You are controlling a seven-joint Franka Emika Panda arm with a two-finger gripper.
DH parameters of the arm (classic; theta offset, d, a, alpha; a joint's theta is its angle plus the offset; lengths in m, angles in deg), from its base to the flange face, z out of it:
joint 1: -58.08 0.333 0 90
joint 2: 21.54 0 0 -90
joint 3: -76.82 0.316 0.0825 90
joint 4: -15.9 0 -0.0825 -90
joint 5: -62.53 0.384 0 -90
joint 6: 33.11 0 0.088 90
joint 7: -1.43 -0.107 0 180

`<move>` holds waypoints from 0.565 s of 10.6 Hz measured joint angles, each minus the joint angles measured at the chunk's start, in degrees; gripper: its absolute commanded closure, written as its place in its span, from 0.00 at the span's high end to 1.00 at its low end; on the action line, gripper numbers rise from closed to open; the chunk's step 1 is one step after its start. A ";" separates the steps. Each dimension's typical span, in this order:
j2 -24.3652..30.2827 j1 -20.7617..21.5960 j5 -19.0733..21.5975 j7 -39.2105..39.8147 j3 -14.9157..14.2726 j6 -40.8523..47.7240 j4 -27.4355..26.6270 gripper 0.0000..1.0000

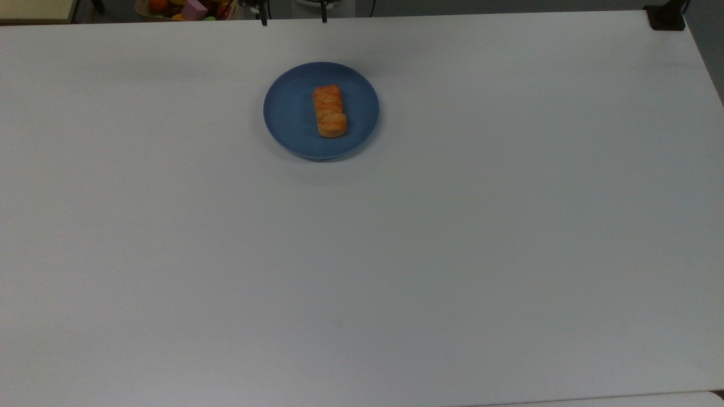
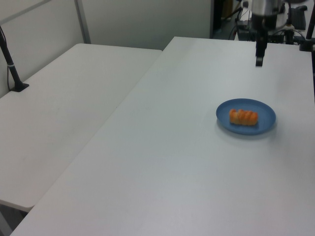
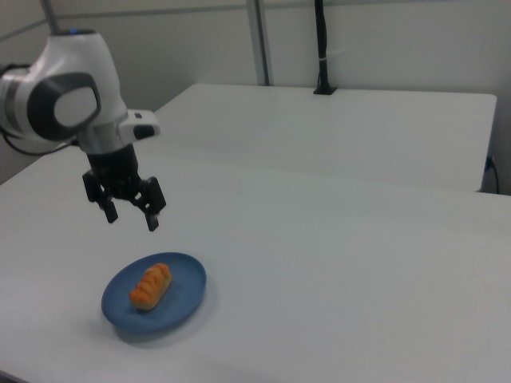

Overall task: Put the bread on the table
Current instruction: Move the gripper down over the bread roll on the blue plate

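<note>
One bread lies on one blue plate in the top view, and the plate sits on the white table. Beyond the plate, at the table's far edge, two dark fingertips of the pincer poke into sight, set well apart and touching nothing. A box of coloured toys stands off the table, past the plate toward the top view's left.

From the left view, the pincer hangs in the air beyond the plate, clear of it and of the table. The bread rests in the plate's middle. A second white table adjoins on the left view's left, with a black post on it.

From the right view, the pincer hovers above and behind the plate, fingers spread wide with nothing between them. The bread lies on the plate, untouched. One white and grey arm carries the pincer. No writing can be read anywhere.
</note>
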 measured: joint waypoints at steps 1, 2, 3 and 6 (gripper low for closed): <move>-0.28 0.45 0.00 0.00 0.00 -3.90 -3.28 1.00; -0.83 0.66 0.00 0.00 0.01 -7.14 -5.88 1.00; -1.99 1.05 0.00 0.00 0.01 -10.42 -8.09 1.00; -7.47 2.33 0.00 -0.61 0.03 -18.77 -10.69 1.00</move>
